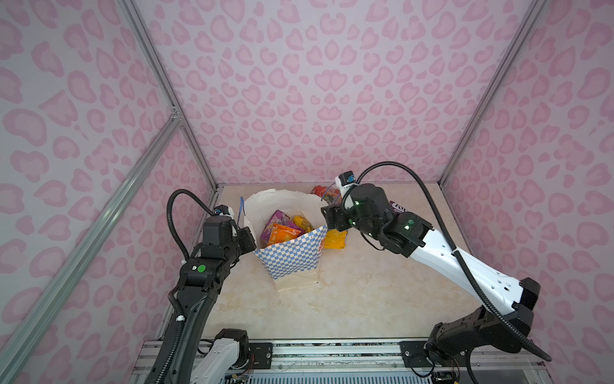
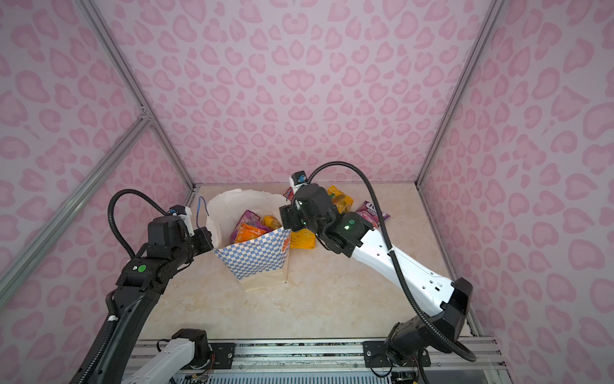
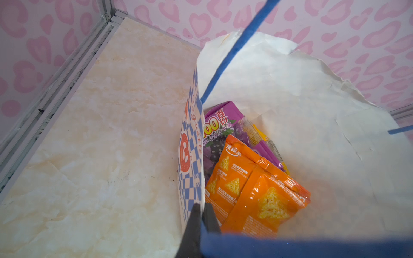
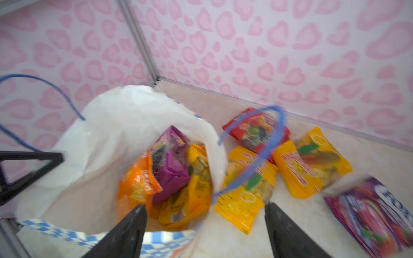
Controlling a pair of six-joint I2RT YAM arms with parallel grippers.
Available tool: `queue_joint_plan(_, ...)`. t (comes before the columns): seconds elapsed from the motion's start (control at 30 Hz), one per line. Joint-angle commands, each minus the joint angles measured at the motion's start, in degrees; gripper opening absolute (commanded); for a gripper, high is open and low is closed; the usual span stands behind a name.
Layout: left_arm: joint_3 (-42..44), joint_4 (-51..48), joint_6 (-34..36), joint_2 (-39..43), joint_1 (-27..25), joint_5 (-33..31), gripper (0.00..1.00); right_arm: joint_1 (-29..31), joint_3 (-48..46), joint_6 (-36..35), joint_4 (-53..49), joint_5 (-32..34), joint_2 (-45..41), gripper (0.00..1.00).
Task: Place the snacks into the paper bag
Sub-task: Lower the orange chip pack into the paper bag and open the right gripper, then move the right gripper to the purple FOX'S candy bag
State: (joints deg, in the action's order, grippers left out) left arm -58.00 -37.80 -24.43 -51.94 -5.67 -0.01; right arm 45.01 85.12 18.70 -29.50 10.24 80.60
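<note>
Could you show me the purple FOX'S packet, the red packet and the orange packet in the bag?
purple FOX'S packet (image 4: 375,216), right wrist view, middle of its printed face.
red packet (image 4: 248,134), right wrist view, fruit picture on its front.
orange packet (image 3: 252,189), left wrist view, middle of its front.

A cream marble-patterned tabletop (image 1: 349,299) fills the lower middle of both top views, below pink heart-print fabric walls (image 1: 332,83). A silver aluminium frame bar (image 1: 99,229) crosses the left.

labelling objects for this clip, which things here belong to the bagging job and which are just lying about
Job: paper bag; inside it, orange packet, purple packet, yellow packet; beside it, red packet, two yellow packets, FOX'S packet.
Lying about: no loose extras seen; just table, pink walls.
</note>
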Motion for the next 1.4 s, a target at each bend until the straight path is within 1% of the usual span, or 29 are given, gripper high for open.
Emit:
queue_joint_plan(0.0,0.2,1.0,-0.2,-0.1,0.0,-0.2,0.04,-9.3,-10.9,7.6,4.9,-5.7,-8.0,0.89)
queue_joint_plan(0.07,0.1,1.0,-0.3,-0.2,0.0,0.0,0.04,-18.1,-19.1,11.7,8.4,-11.7,-13.2,0.92)
queue_joint_plan(0.17,0.2,1.1,-0.4,-0.3,0.0,0.2,0.04,-29.5,-28.5,15.8,12.4,-18.2,-16.6,0.94)
queue_joint_plan(0.27,0.2,1.1,-0.4,-0.4,0.0,0.2,0.04,-38.7,-35.7,19.5,18.1,-24.8,-15.6,0.94)
queue_joint_plan(0.4,0.2,1.1,-0.3,-0.3,0.0,0.2,0.04,-47.4,-42.0,23.7,29.7,-30.6,-9.4,0.94)
queue_joint_plan(0.53,0.2,1.1,-0.3,-0.3,0.0,0.2,0.04,-50.4,-43.1,21.9,40.7,-26.4,-0.7,0.93)
queue_joint_plan(0.57,0.2,1.1,-0.3,-0.3,0.0,0.2,0.04,-51.3,-43.5,22.8,44.5,-27.3,1.5,0.93)
queue_joint_plan(0.63,0.3,1.1,-0.3,-0.3,0.0,0.1,0.05,-53.4,-44.3,26.3,56.1,-32.0,8.0,0.94)
queue_joint_plan(0.67,0.3,1.1,-0.2,-0.3,0.0,0.1,0.04,-54.0,-44.1,27.5,59.0,-32.6,10.6,0.96)
queue_joint_plan(0.77,0.2,1.0,-0.2,-0.2,0.0,0.0,0.04,-56.0,-41.0,29.6,63.2,-32.9,18.5,0.96)
queue_joint_plan(0.9,0.3,1.0,-0.2,0.1,0.0,-0.4,0.05,-58.2,-36.7,32.5,67.5,-36.5,28.0,0.98)
queue_joint_plan(1.07,0.3,1.1,-0.3,-0.1,0.0,0.0,0.05,-60.1,-29.7,35.3,66.7,-42.7,37.6,0.98)
queue_joint_plan(1.17,0.3,1.0,-0.2,-0.3,0.1,0.0,0.05,-60.4,-24.6,35.1,60.6,-44.8,40.5,0.98)
queue_joint_plan(1.2,0.3,1.1,-0.2,-0.3,0.2,0.0,0.05,-60.3,-22.1,33.9,55.5,-45.5,41.3,0.97)
queue_joint_plan(1.27,0.3,1.1,-0.2,-0.3,0.1,0.0,0.05,-60.0,-18.4,31.5,49.1,-46.5,42.5,0.95)
queue_joint_plan(1.3,0.3,1.1,-0.2,-0.3,0.2,0.0,0.05,-59.9,-17.3,30.8,46.8,-46.8,42.9,0.94)
queue_joint_plan(1.37,0.3,1.0,-0.3,-0.2,0.2,0.0,0.05,-59.8,-16.8,30.5,46.4,-48.0,43.1,0.93)
